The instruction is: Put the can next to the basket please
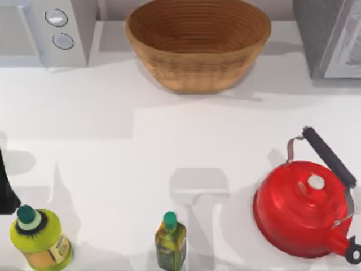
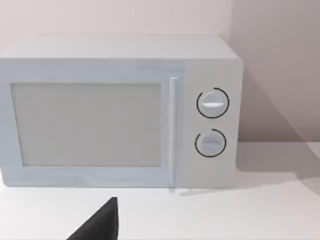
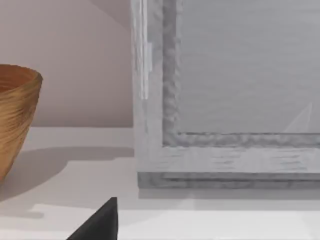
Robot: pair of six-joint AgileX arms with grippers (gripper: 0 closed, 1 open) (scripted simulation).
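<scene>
Left hand [image 2: 102, 225]: a dark wedge of it shows low in the left wrist view, raised above the bench [image 1: 113, 141] and facing the white microwave [image 2: 120, 115] at the back left. It touches nothing that I can see. Whether it is open or closed, I cannot tell.

Right hand [image 3: 102, 225]: likewise a dark wedge, facing the grey appliance [image 3: 225, 100] at the back right, with the basket's wall at that view's edge. I cannot tell its opening or any load either.

Basket [image 1: 197, 73]: woven wicker, upright at the back middle, between the two appliances. Along the front stand a round yellow-green bottle [image 1: 39, 240], a square olive bottle [image 1: 170, 243] and a red kettle [image 1: 302, 212], all well apart from the basket.

Where the can stands I cannot tell, so I judge the step in hand to be finding and grasping it. To do it well, I should take the can upright around its body and carry it clear of the bottles. I should set it on the bare bench just beside the basket's wall, not inside.
</scene>
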